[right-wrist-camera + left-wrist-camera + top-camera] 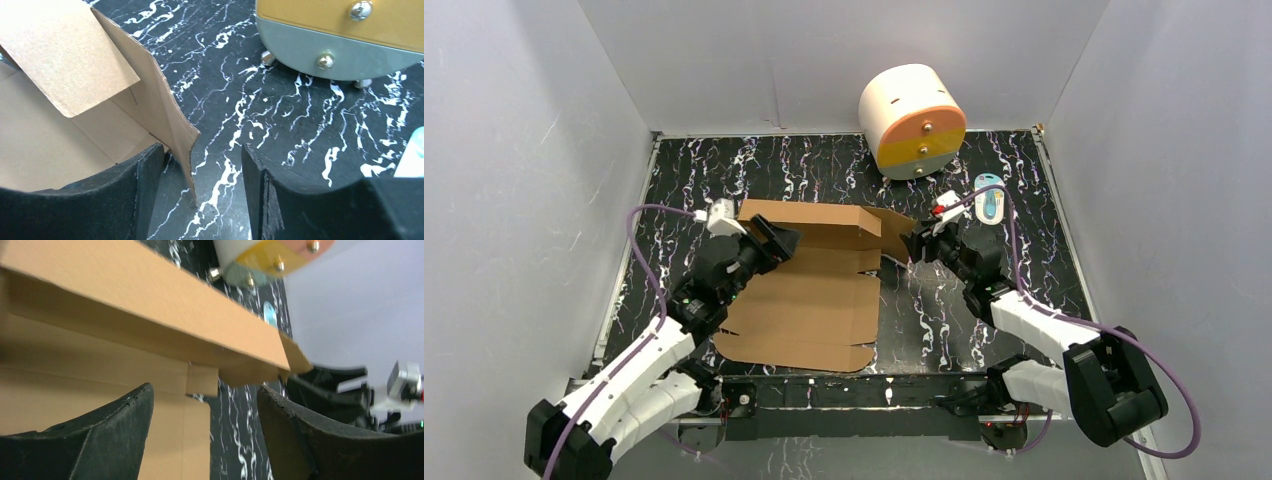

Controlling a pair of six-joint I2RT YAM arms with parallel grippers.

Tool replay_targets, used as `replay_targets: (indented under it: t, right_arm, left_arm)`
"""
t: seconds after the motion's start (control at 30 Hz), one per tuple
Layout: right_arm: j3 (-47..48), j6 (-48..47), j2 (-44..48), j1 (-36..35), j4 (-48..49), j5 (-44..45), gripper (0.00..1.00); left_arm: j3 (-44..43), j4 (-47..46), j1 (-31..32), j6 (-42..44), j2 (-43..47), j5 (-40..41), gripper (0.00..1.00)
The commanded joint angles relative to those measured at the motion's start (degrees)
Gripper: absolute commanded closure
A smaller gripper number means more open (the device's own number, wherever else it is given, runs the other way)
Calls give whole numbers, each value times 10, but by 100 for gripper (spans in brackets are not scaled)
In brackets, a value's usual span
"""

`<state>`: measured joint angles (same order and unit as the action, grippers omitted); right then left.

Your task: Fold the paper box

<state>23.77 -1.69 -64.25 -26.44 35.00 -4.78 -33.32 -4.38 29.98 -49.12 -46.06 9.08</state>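
Note:
The paper box (809, 300) is a brown die-cut cardboard sheet lying mostly flat on the black marbled table, with its far panel (809, 216) folded up and over. My left gripper (782, 240) is open at the sheet's far left, over the flat panel and below the raised far panel (150, 305). My right gripper (916, 243) is open at the box's far right corner. A raised side flap (170, 125) stands between its fingers, close to the left finger (145, 190), not clamped.
A white cylinder with an orange-yellow face (912, 120) stands at the back centre, also seen in the right wrist view (340, 30). A small white-and-blue object (990, 200) lies at the back right. Grey walls enclose the table.

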Motion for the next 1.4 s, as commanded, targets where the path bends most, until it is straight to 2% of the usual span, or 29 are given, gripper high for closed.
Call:
replay_targets:
  t: [0.0,0.13,0.23,0.43,0.67,0.9,1.07,1.37]
  right_arm:
    - [-4,10,-19,3,91,-47,35]
    - [-19,8,-37,3,114,-52,42]
    - [-26,3,-48,4,125,-52,53]
    - [-38,-5,-71,3,154,-68,68]
    - [-41,-15,-82,3,165,-76,79]
    - [-47,-17,-81,3,172,-86,92]
    - [-51,-16,-77,3,181,-91,96]
    - [-50,-15,-79,3,180,-92,97]
  left_arm:
    - [33,-53,77,-21,-24,-13,27]
    - [32,-131,140,-1,-81,49,27]
    - [12,-170,167,20,-132,71,27]
    - [-26,-236,219,40,-229,118,26]
    - [-78,-283,240,62,-311,165,25]
    - [-92,-356,252,40,-356,224,23]
    - [-100,-375,259,27,-373,260,23]
    - [-115,-410,263,22,-407,265,24]
